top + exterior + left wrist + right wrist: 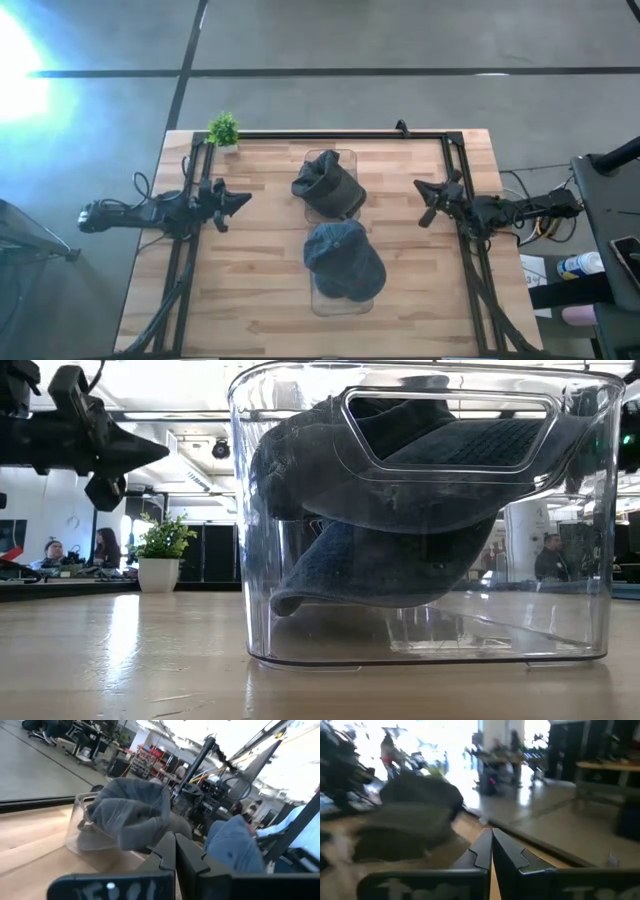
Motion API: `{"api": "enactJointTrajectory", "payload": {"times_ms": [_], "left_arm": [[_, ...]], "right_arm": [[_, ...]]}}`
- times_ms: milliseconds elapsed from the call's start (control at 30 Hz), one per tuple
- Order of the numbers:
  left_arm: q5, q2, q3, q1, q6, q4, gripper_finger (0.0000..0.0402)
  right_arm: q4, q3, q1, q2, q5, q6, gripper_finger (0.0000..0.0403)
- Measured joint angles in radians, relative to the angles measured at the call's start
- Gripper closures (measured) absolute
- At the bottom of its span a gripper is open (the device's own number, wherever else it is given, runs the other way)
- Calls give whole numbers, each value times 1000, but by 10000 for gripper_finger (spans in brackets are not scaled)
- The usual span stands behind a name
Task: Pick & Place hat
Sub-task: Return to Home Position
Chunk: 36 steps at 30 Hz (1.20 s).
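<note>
A blue denim hat (344, 262) sits in the near clear bin (340, 303); the low view shows the hat (400, 550) filling the bin (420, 640) up to its handle cut-out. A dark grey hat (328, 187) is bunched in the far clear bin (346, 154). My left gripper (246, 199) hovers shut to the left of the bins, pointing at them. My right gripper (420, 202) hovers shut to their right. The left wrist view shows the grey hat (130, 815) and the blue hat (234, 845) ahead of the shut fingers (175, 851). The right wrist view has the grey hat (415, 810) beyond the shut fingers (491, 845).
A small potted plant (223, 130) stands at the table's far left corner, also seen as the plant (160, 555) in the low view. A black frame (330, 134) runs along the far edge and both sides of the wooden table (260, 300). People sit in the room behind.
</note>
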Motion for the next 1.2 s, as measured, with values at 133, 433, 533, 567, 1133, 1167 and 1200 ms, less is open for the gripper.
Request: {"api": "enactJointTrajectory", "payload": {"times_ms": [133,433,533,567,1133,1167,1200], "left_arm": [[0,56,0,2,38,-6,401],[2,212,0,3,142,-9,401],[3,232,0,3,143,-11,401],[3,236,0,3,143,-11,401],[3,240,-2,3,143,-9,401],[3,240,-2,3,143,-9,401],[3,241,-2,3,143,-8,401]], "right_arm": [[-12,-2,-16,30,52,5,394],[-13,-2,-24,179,52,76,394],[-10,-2,-24,207,45,54,394],[-9,-2,-24,211,43,53,394],[-10,-2,-24,222,36,60,394],[-10,-2,-24,219,35,60,394],[-10,-2,-24,214,33,59,394]]}}
